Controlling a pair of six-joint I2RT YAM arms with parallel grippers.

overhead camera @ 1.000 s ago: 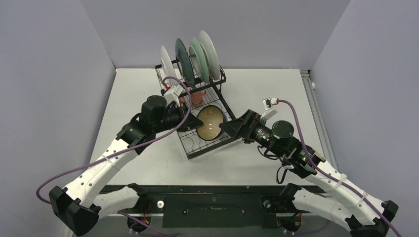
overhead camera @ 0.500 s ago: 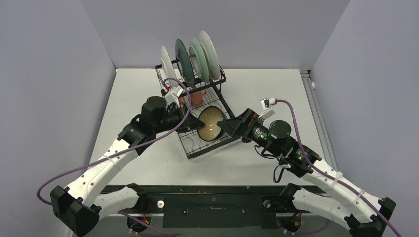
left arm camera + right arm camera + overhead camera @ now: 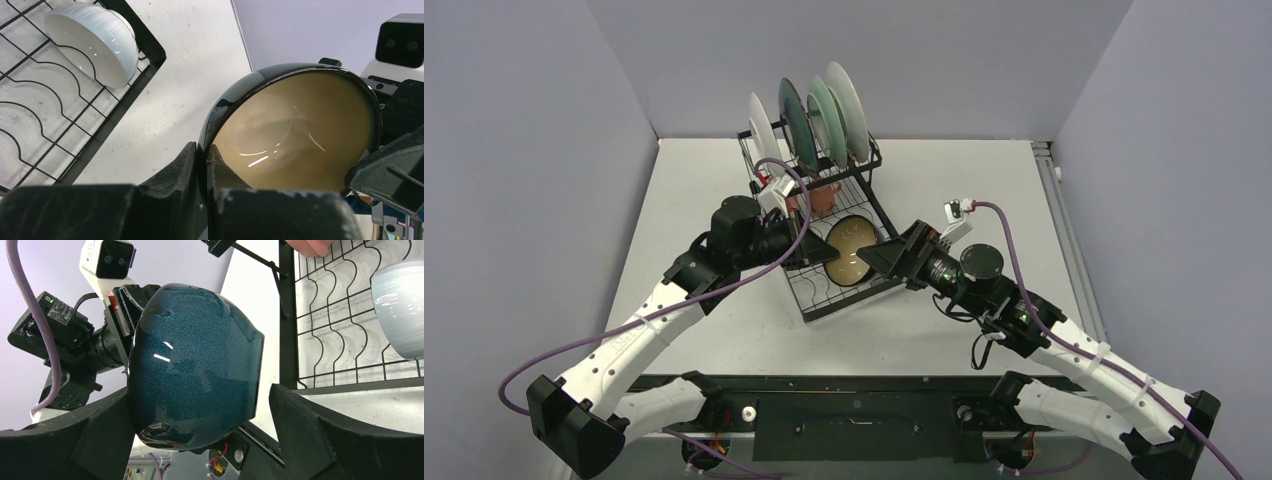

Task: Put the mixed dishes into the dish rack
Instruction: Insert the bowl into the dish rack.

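- Two end effectors are gathered at the dark brown-gold bowl (image 3: 849,250), which is held on edge and, seen from above, lies over the flat lower tray of the dish rack (image 3: 839,305), toward the rack's right side
- The left end effector (image 3: 202,152) is clamped on the bowl's rim; the right end effector (image 3: 199,392) is spread wide around the bowl's outer wall, so nothing is gripped by it
- A handover, or a two-sided steadying, is judged to be in hand
- Next, the right fingers would need to be closed squarely on the bowl before the rim is released; the white bowl (image 3: 92,42), lying in the rack's tray, should be avoided
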